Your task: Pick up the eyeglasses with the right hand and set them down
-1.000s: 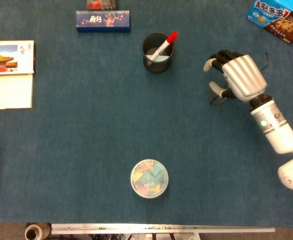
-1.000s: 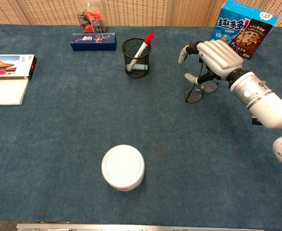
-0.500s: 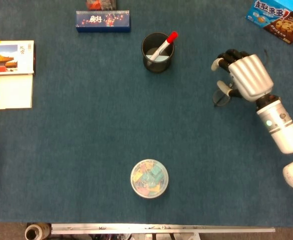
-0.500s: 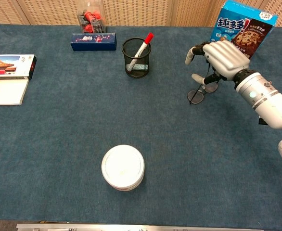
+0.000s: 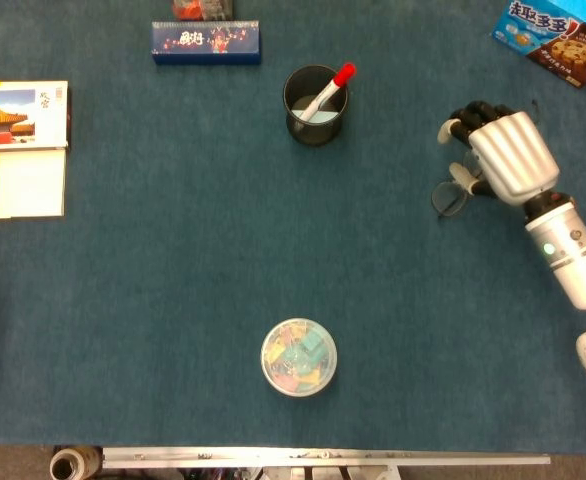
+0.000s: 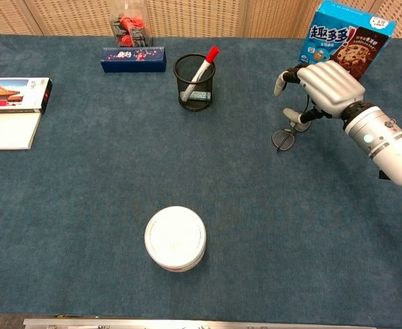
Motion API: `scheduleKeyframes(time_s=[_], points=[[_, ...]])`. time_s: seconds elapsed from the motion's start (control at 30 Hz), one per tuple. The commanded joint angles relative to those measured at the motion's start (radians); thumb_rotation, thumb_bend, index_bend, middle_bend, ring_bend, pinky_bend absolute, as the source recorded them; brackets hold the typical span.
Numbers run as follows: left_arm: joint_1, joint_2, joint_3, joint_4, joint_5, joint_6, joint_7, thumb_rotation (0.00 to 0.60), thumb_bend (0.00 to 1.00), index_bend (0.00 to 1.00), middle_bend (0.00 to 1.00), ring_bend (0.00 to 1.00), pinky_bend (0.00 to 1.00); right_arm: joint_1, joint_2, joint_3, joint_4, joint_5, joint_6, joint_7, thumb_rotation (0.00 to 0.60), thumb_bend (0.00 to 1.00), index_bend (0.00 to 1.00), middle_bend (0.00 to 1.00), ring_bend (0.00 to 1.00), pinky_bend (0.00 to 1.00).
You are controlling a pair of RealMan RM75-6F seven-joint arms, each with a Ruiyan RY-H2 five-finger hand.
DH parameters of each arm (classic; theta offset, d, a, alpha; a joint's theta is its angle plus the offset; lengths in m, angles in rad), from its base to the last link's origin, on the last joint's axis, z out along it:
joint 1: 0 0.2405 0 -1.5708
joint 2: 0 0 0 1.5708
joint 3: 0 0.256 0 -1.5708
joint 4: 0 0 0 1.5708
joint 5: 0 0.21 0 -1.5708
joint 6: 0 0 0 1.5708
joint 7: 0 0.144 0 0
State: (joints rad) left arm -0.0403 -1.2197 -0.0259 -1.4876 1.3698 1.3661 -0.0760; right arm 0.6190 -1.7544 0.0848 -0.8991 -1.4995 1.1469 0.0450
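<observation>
The right robot hand (image 5: 503,155) (image 6: 322,89), silver-backed with dark curled fingers, hangs palm-down over the thin wire-framed eyeglasses (image 5: 450,197) (image 6: 283,139); whether its fingertips pinch the frame I cannot tell. The eyeglasses sit low at the blue felt worktop (image 5: 173,300) (image 6: 84,199), one lens showing just beside the thumb. Left of the hand stands a black mesh pen cup (image 5: 315,105) (image 6: 194,82); behind it, a blue cookie box (image 6: 348,38). Wooden slatted panelling (image 6: 187,8) backs the worktop.
</observation>
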Motion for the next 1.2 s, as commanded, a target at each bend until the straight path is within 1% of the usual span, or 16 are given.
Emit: scheduleKeyframes(time_s=[0.03,0.37,0.57,0.83,1.07,1.2], points=[[0.0,-0.001,0.001,0.001,0.0,-0.001,-0.001,0.6,0.33,0.46,0.4,0.31,0.45,-0.004,-0.008,-0.006,0.016,-0.002,-0.005,0.007,0.6,0.28,0.43,0.4,0.29,0.44],[0.002,-0.001,0.002,0.004,-0.005,-0.005,-0.006,0.6,0.33,0.46,0.4,0.31,0.45,-0.006,-0.046,-0.017,0.083,-0.006,-0.024,0.035,0.6,0.28,0.43,0.4,0.29,0.44],[0.002,-0.002,0.003,0.008,-0.007,-0.01,-0.01,0.6,0.33,0.46,0.4,0.31,0.45,0.0,-0.058,-0.013,0.106,-0.014,-0.016,0.055,0.6,0.28,0.43,0.4,0.29,0.44],[0.001,-0.003,0.003,0.008,-0.003,-0.008,-0.009,0.6,0.33,0.46,0.4,0.31,0.45,-0.007,-0.032,-0.014,0.061,-0.037,0.036,0.037,0.6,0.29,0.43,0.4,0.29,0.44],[0.0,-0.002,0.003,0.004,0.0,-0.007,-0.004,0.6,0.33,0.46,0.4,0.31,0.45,-0.021,0.006,-0.025,0.016,-0.044,0.047,-0.009,0.6,0.32,0.43,0.4,0.29,0.44],[-0.001,-0.001,0.003,0.0,0.002,-0.005,0.0,0.6,0.33,0.46,0.4,0.31,0.45,-0.026,0.026,-0.037,0.0,-0.049,0.037,-0.037,0.6,0.36,0.43,0.4,0.29,0.43]])
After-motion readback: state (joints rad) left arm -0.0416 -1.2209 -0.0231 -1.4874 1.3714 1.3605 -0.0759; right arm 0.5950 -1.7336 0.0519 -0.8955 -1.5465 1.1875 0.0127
